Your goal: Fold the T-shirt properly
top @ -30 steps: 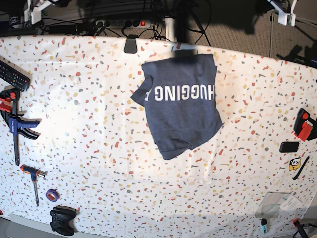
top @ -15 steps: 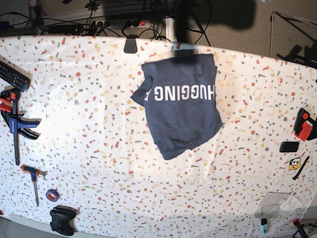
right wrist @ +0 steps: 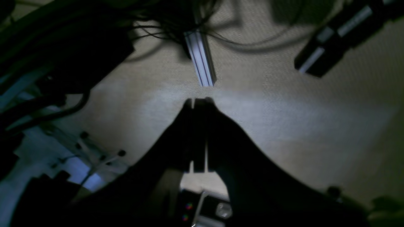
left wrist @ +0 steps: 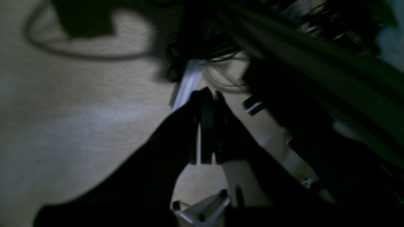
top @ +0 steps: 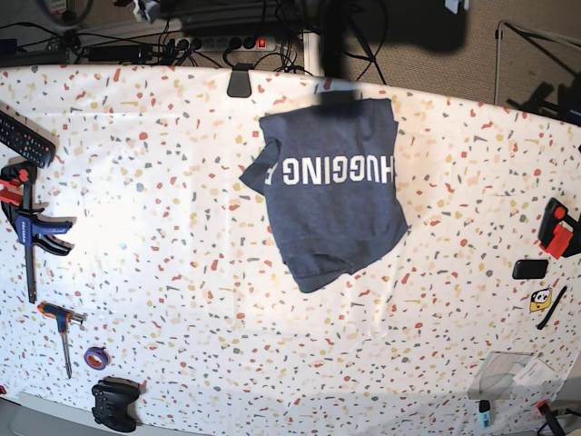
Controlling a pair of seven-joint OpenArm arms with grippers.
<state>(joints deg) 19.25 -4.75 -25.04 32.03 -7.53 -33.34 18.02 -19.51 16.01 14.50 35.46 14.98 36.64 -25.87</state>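
The left gripper (left wrist: 206,94) shows only as a dark silhouette over beige carpet, its fingers pressed together on nothing. The right gripper (right wrist: 199,102) is likewise a closed, empty black shape above the floor, with blurred cables and an aluminium rail (right wrist: 200,58) behind it. Neither arm is clearly visible in the base view. On the speckled terrazzo-patterned table (top: 163,227), the heathered dark blue-grey cotton T-shirt (top: 331,213) lies folded near the far edge, its white "HUGGING" lettering upside down and partly cut off by a fold.
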